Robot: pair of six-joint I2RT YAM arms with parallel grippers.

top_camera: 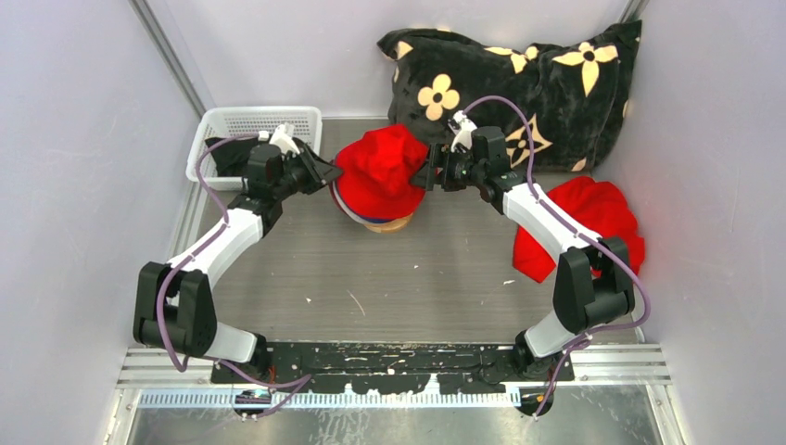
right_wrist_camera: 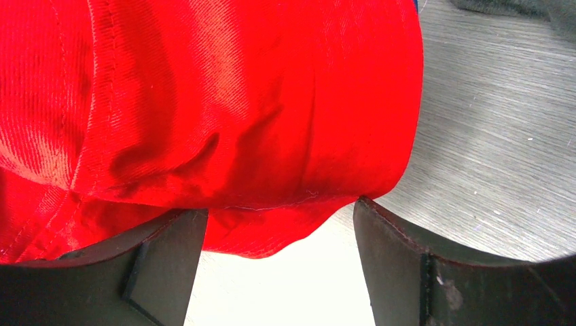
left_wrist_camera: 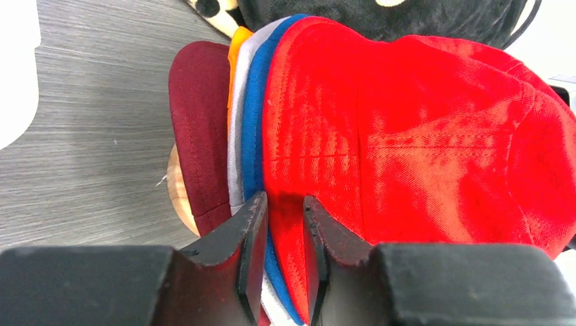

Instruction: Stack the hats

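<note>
The hats sit nested on a round wooden stand (left_wrist_camera: 178, 190) at mid-table: maroon (left_wrist_camera: 200, 136), orange (left_wrist_camera: 236, 54), pale grey (left_wrist_camera: 238, 136) and blue (left_wrist_camera: 253, 122), with the red hat (top_camera: 380, 171) on top. The red hat also fills the left wrist view (left_wrist_camera: 407, 136) and the right wrist view (right_wrist_camera: 204, 102). My left gripper (left_wrist_camera: 285, 224) is at the stack's left side, its jaws nearly closed on the red hat's brim. My right gripper (right_wrist_camera: 278, 231) is at the stack's right side, jaws wide open, with the red brim hanging between its fingertips. A black hat (top_camera: 227, 156) lies in the basket, partly hidden by my left arm.
A white basket (top_camera: 250, 120) stands at the back left. A black pillow with cream flowers (top_camera: 519, 74) leans against the back wall. A bright red cloth bundle (top_camera: 593, 222) lies at the right, by my right arm. Walls close in on both sides.
</note>
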